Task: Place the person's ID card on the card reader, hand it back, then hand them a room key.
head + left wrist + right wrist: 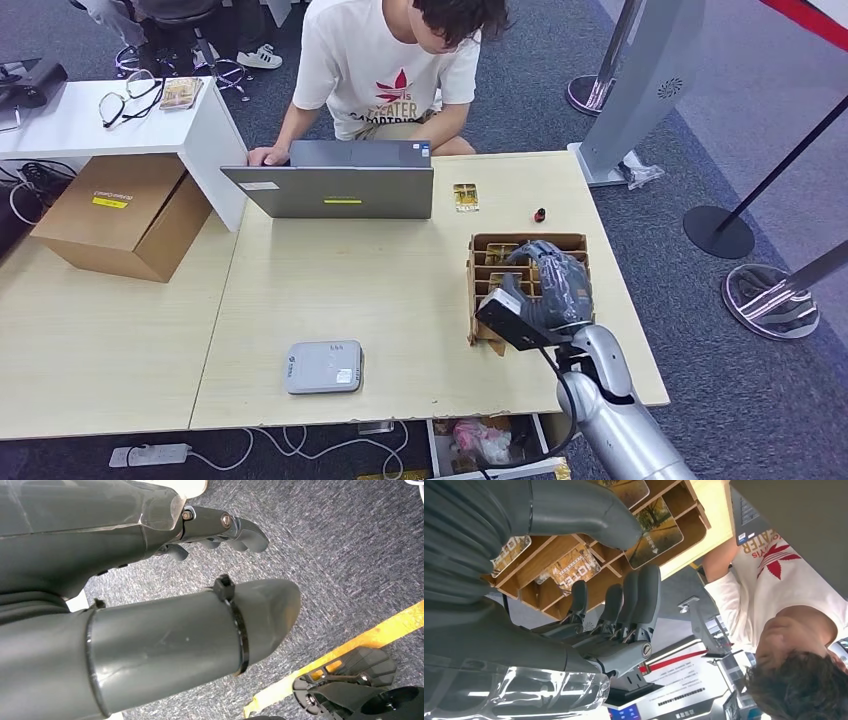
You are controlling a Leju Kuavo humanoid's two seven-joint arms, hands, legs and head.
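Observation:
My right hand [550, 285] hovers over the cardboard key holder [478, 262] at the table's right side. In the right wrist view its thumb and fingers [624, 600] are spread above the slots, holding nothing. Room key cards printed with a hotel picture [574, 567] stand in the slots just under the fingers. The grey card reader [323, 367] lies near the table's front edge with nothing on it. A small gold card [465, 196] lies flat to the right of the laptop [335, 185]. My left hand [100, 545] hangs over the carpet, empty, its fingers loose.
A person in a white T-shirt [385, 70] crouches behind the laptop, one hand on its left corner. A small red and black object [540, 214] lies beyond the holder. A cardboard carton [120, 215] and a white side table [100, 125] stand at the left, barrier posts [720, 230] at the right.

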